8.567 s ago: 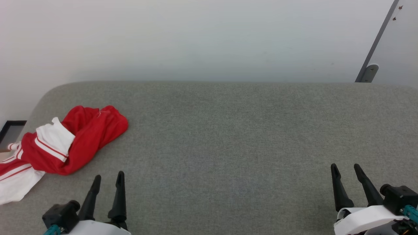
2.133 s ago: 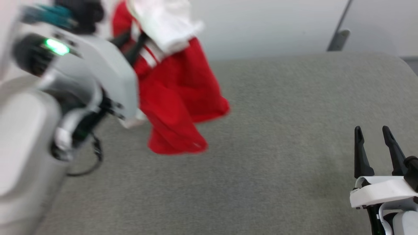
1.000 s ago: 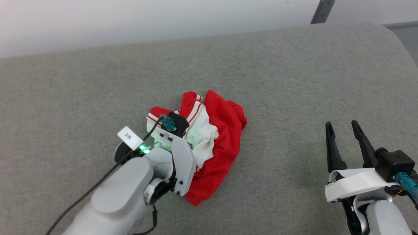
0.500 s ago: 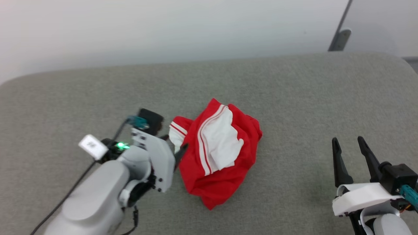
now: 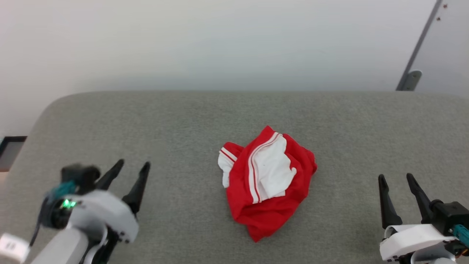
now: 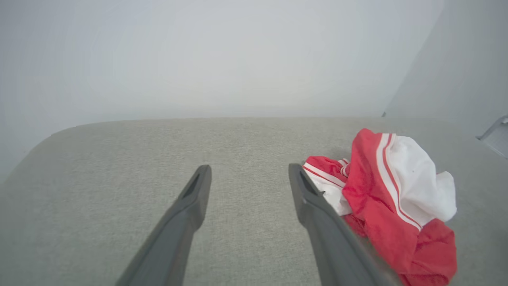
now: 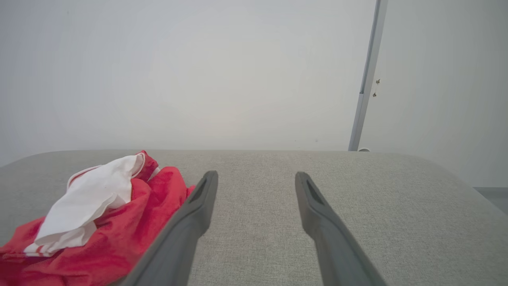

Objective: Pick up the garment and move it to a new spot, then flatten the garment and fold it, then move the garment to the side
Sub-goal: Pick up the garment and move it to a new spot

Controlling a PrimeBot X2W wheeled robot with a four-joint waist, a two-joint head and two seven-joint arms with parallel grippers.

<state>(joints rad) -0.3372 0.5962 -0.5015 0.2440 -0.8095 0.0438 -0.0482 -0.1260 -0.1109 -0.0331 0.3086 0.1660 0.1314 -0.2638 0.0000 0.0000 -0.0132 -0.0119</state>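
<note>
Head view: the garment (image 5: 269, 187) lies bunched at the middle of the cushion (image 5: 183, 121). The left gripper (image 5: 133, 163) at 8 o'clock and the right gripper (image 5: 395, 177) at 4 o'clock are spread and empty. Relocation looks done. Flattening is next: each gripper should pinch an edge and draw outward.

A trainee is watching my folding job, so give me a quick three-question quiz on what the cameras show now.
1. Pick one: the shirt lies A) spread flat, B) crumpled in a heap, C) neatly folded.
2. True or false: the left gripper is shut on the shirt.
3. Fill the gap: on the grey cushion, the shirt lies ___ the left gripper and the right gripper.
Key: 1 B. 2 False: it is open and apart from the shirt. 3 between.
</note>
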